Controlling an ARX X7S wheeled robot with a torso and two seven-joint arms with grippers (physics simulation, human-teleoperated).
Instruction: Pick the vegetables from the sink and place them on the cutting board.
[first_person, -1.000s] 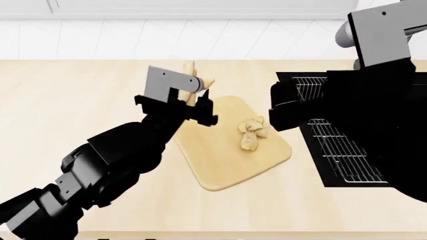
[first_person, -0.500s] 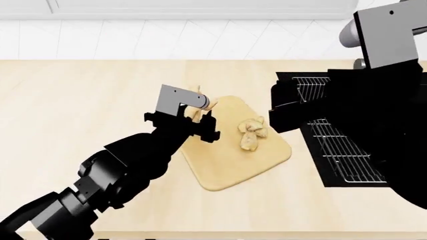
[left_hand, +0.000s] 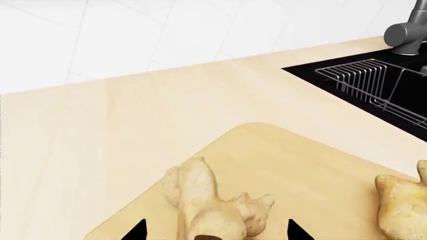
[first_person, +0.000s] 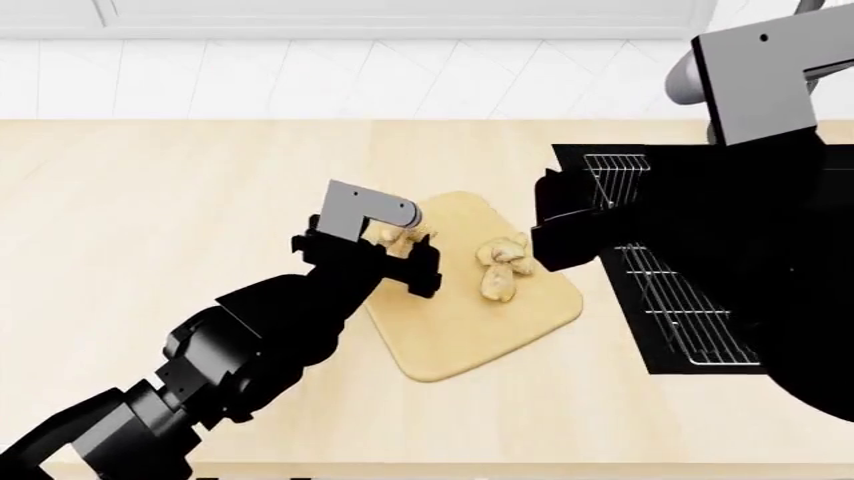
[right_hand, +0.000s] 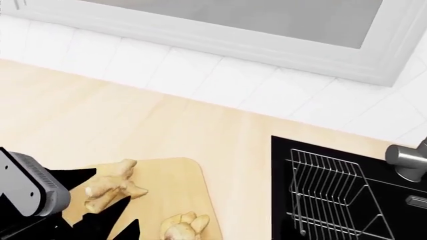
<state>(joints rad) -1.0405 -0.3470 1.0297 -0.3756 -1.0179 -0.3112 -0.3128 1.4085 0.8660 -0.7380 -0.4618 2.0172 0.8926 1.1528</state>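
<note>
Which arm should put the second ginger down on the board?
The left. Its claw already holds that ginger just over the cutting board, beside the other ginger. The right arm sits over the sink.

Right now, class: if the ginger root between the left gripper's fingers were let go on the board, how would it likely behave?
The ginger root looks hard and solid, so it should keep its shape. Its knobbly branches would probably stop it rolling across the flat cutting board. It seems small, so likely light.
</note>
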